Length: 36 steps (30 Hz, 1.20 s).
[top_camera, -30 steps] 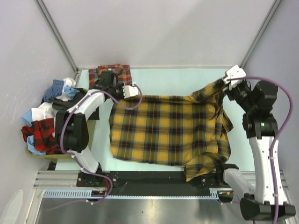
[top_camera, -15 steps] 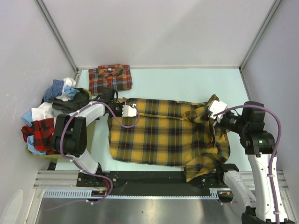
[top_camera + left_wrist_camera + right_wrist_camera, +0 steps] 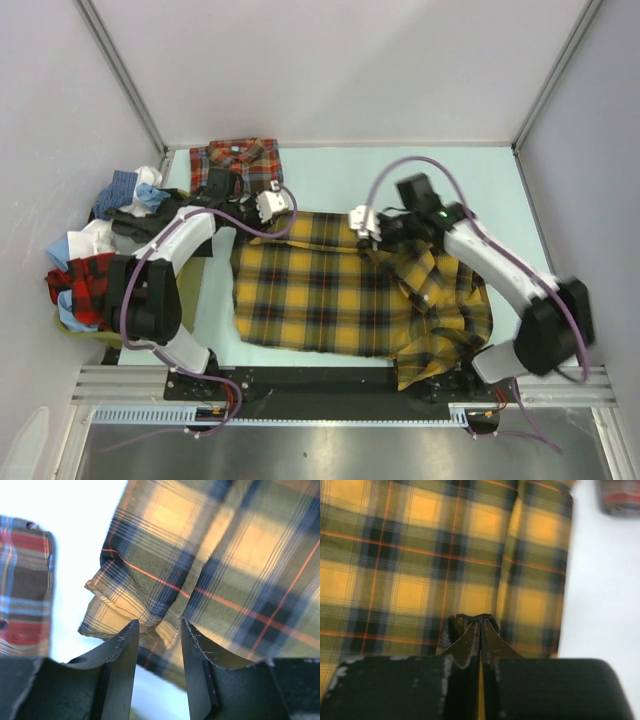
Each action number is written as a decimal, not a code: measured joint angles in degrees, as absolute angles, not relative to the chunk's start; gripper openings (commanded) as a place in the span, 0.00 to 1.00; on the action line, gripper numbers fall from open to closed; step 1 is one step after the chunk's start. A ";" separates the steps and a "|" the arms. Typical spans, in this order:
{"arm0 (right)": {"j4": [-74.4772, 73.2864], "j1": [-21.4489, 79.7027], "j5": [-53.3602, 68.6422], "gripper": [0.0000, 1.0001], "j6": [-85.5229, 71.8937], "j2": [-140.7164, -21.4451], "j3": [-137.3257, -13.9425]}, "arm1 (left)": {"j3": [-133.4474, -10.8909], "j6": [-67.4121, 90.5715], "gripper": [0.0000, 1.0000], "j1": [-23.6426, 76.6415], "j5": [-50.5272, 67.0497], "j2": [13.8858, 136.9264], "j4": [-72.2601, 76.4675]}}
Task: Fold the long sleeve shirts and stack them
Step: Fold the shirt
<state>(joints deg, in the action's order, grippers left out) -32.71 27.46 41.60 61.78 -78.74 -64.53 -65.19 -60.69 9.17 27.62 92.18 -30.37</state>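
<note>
The yellow-and-black long sleeve shirt [image 3: 320, 290] lies spread across the middle of the table. Its right part is bunched and drawn leftward over the body. My right gripper [image 3: 362, 224] hangs over the shirt's back middle and is shut on a pinch of that fabric [image 3: 420, 555]; the jaws [image 3: 481, 620] meet on it. My left gripper [image 3: 275, 207] is at the shirt's back left corner. Its jaws [image 3: 159, 627] stand open above the crumpled corner [image 3: 125, 600], gripping nothing. The red-orange shirt [image 3: 235, 165] lies folded at the back left [image 3: 22, 580].
A bin heaped with other clothes [image 3: 100, 250] stands at the left edge beside the left arm. Grey walls close in the table at the back and both sides. Bare pale table [image 3: 420, 170] shows behind the yellow shirt.
My right gripper has carried the shirt's right part from the far right to the middle. My left gripper has opened, let go of the back left corner and shifted slightly.
</note>
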 measured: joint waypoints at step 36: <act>-61.17 -28.45 44.56 0.45 33.89 -127.37 -98.72 | -96.57 -34.41 0.46 11.33 22.74 120.14 -38.37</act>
